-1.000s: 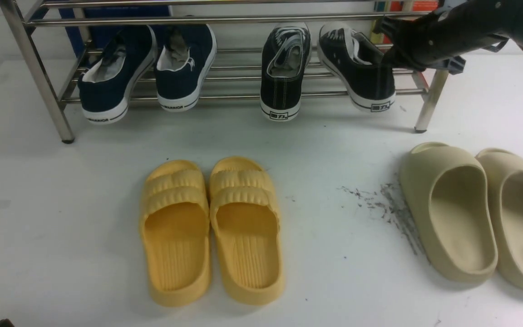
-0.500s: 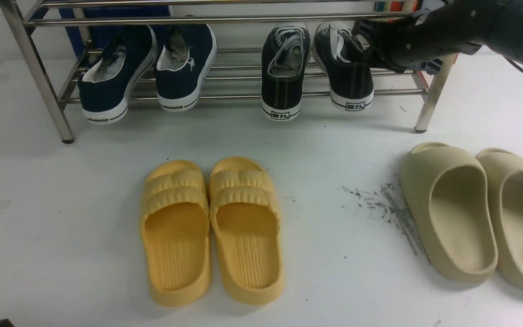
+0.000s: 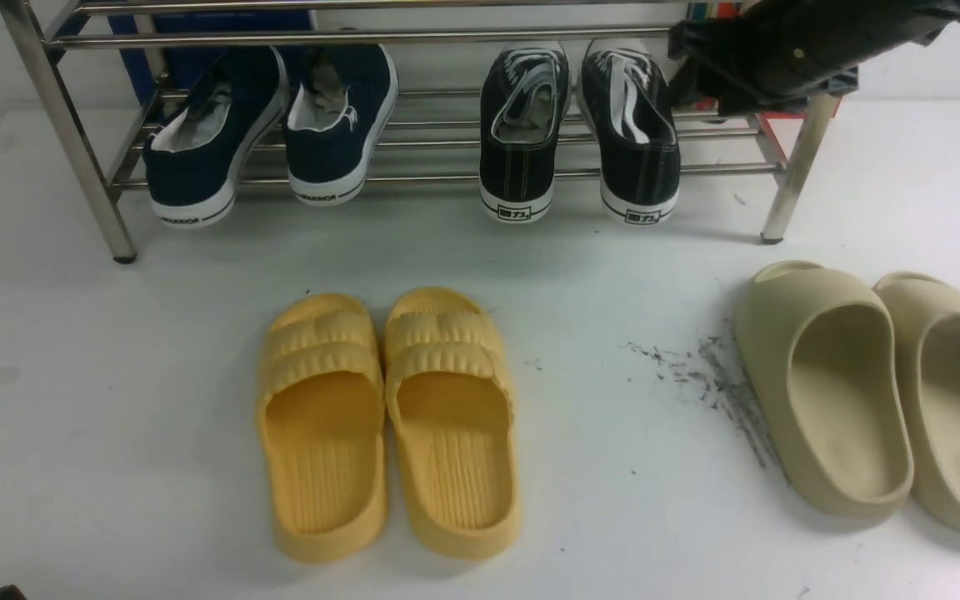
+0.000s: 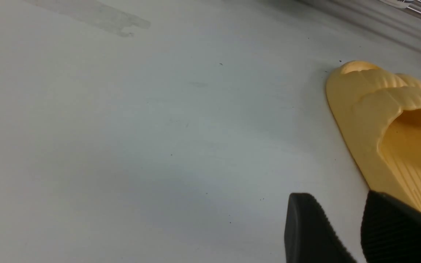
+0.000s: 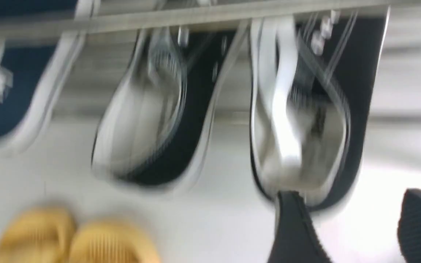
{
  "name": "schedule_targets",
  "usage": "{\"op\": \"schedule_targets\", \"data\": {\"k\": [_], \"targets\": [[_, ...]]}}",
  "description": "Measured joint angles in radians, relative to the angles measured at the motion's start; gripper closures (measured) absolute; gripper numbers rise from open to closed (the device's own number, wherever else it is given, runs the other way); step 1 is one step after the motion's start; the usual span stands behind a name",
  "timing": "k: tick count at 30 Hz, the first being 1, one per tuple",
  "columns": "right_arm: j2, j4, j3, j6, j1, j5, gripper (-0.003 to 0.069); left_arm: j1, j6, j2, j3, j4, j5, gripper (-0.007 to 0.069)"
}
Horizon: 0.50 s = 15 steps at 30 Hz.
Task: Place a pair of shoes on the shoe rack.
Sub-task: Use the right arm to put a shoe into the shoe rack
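Note:
Two black canvas sneakers, the left one and the right one, lie side by side on the lower bars of the silver shoe rack, heels toward me. In the right wrist view both show blurred, the left sneaker and the right sneaker. My right gripper hovers just right of the right sneaker, clear of it. In its wrist view the right gripper is open and empty. My left gripper is open and empty low over the floor beside a yellow slide.
Two navy white-soled shoes sit on the rack's left half. A pair of yellow slides lies on the white floor in the middle. A pair of beige slides lies at the right. The rack's right front leg stands below my right arm.
My right gripper turned the right sneaker from slanted to straight beside its mate, let it go and drew back up and to the right. The left arm has not moved.

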Motion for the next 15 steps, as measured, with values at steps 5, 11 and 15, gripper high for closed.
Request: {"op": "schedule_targets", "data": {"k": [5,11,15], "targets": [[-0.029,-0.022,0.003,-0.048,0.016,0.318,0.0415,0.0,0.0,0.0,0.0,0.0,0.0,0.0387],[0.05,-0.113,0.046,-0.072,0.102,0.267,0.0659,0.0,0.0,0.0,0.0,0.0,0.0,0.0387],[0.12,-0.139,0.05,-0.055,0.117,0.112,0.0661,0.0,0.0,0.0,0.0,0.0,0.0,0.0387]]}}
